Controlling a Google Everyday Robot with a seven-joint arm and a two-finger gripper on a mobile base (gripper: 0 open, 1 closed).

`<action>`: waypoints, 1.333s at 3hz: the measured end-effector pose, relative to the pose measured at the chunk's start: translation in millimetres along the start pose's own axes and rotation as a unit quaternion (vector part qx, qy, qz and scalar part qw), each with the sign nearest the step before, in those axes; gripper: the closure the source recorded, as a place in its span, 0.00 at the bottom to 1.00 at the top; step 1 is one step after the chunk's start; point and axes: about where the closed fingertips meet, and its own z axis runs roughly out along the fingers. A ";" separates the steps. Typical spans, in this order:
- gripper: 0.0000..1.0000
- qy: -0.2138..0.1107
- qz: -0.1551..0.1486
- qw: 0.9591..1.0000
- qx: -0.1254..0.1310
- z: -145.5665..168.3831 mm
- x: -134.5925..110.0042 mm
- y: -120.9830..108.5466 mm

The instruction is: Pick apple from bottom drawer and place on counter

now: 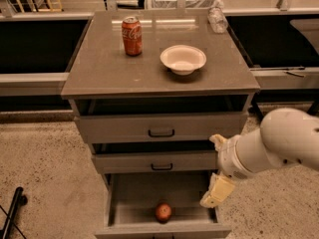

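The apple (163,212), small and red-orange, lies on the floor of the open bottom drawer (130,193), near its front wall. The counter (109,71) is the flat grey-brown top of the drawer cabinet. My white arm comes in from the right. My gripper (216,191) hangs with its pale fingers pointing down, over the right side wall of the bottom drawer. It is to the right of the apple, a little above it, and apart from it. It holds nothing that shows.
A red soda can (132,36) and a white bowl (183,59) stand on the counter, with a clear plastic bottle (217,19) at its back right corner. The two upper drawers (160,129) are slightly pulled out. A dark pole (12,215) lies on the floor at left.
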 end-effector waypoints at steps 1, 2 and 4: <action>0.00 -0.063 -0.005 0.998 0.025 55.7 29.0 -24.6; 0.00 -0.122 -0.029 0.992 0.026 101.1 46.8 -36.7; 0.00 -0.145 -0.059 0.987 -0.021 138.1 40.6 -20.1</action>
